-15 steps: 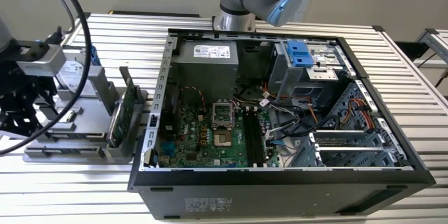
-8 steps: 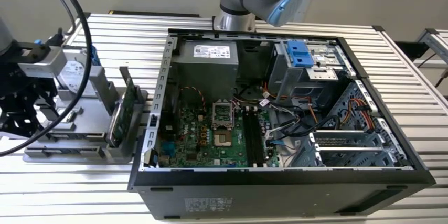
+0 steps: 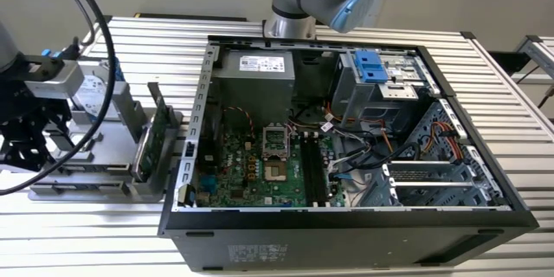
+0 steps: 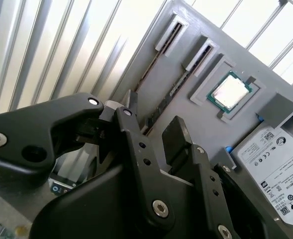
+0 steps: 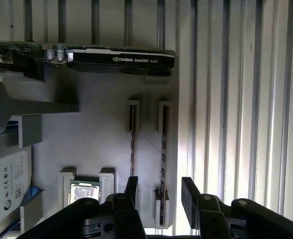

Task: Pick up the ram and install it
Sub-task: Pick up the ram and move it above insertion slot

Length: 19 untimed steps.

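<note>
Exterior view, from its left to its right: a grey parts fixture (image 3: 95, 183) is seen on the slatted surface (image 3: 506, 89), with a hard drive (image 3: 91, 92) and an upright expansion card (image 3: 152, 137) held in it. Next is the open PC case (image 3: 346, 241), with the motherboard (image 3: 246, 173) exposed and long black memory slots (image 3: 313, 173) beside the CPU socket. Those slots are empty.

First wrist view, looking down on the fixture: a CPU chip (image 5: 85, 190) is parked in a pocket. Beyond it, two sticks are stood on edge in slotted holders, side by side. The second ram stick (image 5: 132, 139) is seen outside the jaws, close to one finger. The ram (image 5: 162, 144), nearer the fixture's edge, is bracketed by the end effector (image 5: 160, 183). Its fingers are spread, one on either side of the board, and nothing is clamped. Pad contact, and the position along the stick's length, cannot be told.

Handling, as judged:
- The ram is expected to be light, stiff and thin.
- Chips and edge contacts are taken as fragile.
- The flat faces look smooth, so slip is possible under a weak pinch.
- Hold is best taken across the two flat faces, near mid-length at the free upper edge.
- The contact edge seated in the holder should be avoided.
- The board should be held square so it is not twisted in the holder slots.
</note>
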Each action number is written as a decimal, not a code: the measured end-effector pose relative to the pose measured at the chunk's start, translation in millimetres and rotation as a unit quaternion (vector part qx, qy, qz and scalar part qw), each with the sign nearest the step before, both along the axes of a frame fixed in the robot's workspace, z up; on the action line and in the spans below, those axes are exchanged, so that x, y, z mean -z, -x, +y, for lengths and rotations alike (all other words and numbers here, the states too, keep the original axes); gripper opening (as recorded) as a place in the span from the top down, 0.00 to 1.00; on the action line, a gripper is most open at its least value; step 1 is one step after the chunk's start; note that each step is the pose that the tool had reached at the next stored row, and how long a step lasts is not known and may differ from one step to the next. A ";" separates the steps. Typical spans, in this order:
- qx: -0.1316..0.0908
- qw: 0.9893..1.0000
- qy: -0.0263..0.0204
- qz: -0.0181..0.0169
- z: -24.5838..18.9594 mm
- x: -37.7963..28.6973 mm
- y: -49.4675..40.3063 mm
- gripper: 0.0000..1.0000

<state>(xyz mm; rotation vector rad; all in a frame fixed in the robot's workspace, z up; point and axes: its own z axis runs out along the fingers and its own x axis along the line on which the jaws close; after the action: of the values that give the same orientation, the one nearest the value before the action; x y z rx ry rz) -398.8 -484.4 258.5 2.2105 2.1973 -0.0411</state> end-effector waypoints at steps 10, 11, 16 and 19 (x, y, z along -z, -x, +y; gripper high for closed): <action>0.000 1.000 0.000 0.003 0.0 4.0 0.0 0.00; 0.000 1.000 0.000 0.003 0.0 4.2 0.0 0.00; 0.000 1.000 0.000 0.003 0.0 4.7 0.0 0.00; 0.000 1.000 0.000 0.003 0.0 5.2 0.0 0.00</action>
<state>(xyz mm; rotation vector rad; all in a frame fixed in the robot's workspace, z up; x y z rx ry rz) -398.8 -484.4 253.3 2.2132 2.2003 -0.0475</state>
